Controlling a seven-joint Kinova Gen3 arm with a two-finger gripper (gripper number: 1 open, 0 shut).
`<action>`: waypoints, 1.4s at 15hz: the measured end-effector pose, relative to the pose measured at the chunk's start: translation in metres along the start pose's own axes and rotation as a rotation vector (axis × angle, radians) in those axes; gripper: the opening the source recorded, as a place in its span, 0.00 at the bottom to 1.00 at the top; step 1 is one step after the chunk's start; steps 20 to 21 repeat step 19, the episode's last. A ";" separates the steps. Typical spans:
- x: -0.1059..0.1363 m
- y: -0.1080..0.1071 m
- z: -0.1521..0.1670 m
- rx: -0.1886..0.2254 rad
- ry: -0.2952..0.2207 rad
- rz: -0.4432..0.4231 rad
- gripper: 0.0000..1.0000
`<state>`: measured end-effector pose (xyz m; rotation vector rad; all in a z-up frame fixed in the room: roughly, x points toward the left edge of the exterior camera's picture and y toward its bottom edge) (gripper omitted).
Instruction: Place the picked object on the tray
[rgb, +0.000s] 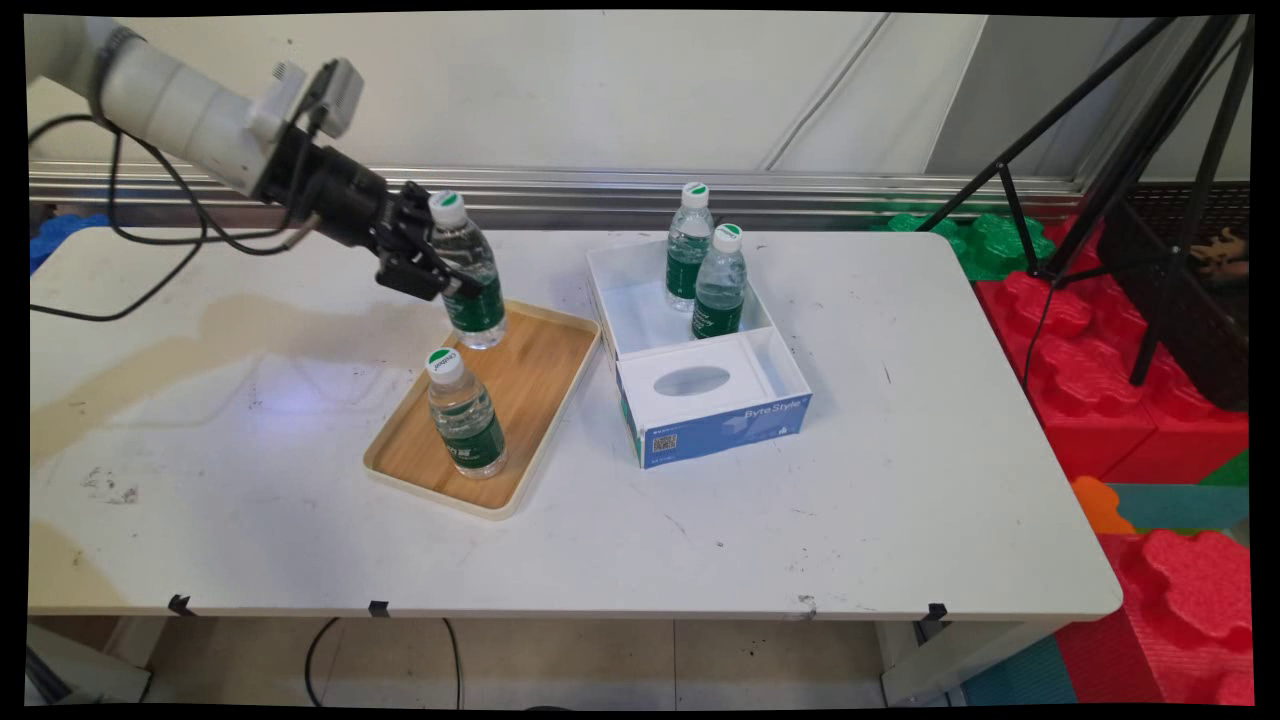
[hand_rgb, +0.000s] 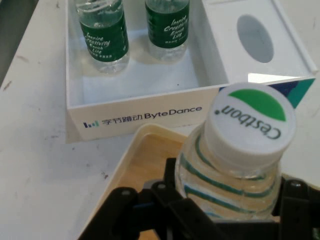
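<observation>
Over the tray's (rgb: 545, 345) far end, your gripper (rgb: 440, 268) clamps one bottle (rgb: 468, 272) tight. You have four bottles: this one, one (rgb: 465, 413) on the tray's near end, two (rgb: 690, 245) (rgb: 719, 283) in the box (rgb: 775, 360) to the right.

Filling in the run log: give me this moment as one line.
tool: shut on bottle | bottle: tilted over tray's far end | tray: second bottle upright | box: two bottles

1. Tray (rgb: 545, 345) sits mid-table (rgb: 250, 520), just left of the box (rgb: 720, 425).
2. One bottle (rgb: 465, 415) stands on the tray's near end; another (rgb: 470, 275) is over the far end.
3. Two bottles (rgb: 703, 270) stand in the box's rear compartment.
</observation>
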<state>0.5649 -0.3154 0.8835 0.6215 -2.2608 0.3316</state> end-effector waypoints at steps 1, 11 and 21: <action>-0.002 -0.002 0.007 -0.001 0.001 0.004 0.00; -0.019 -0.011 0.078 -0.026 0.007 0.009 0.00; -0.026 -0.014 0.098 -0.036 0.012 -0.001 1.00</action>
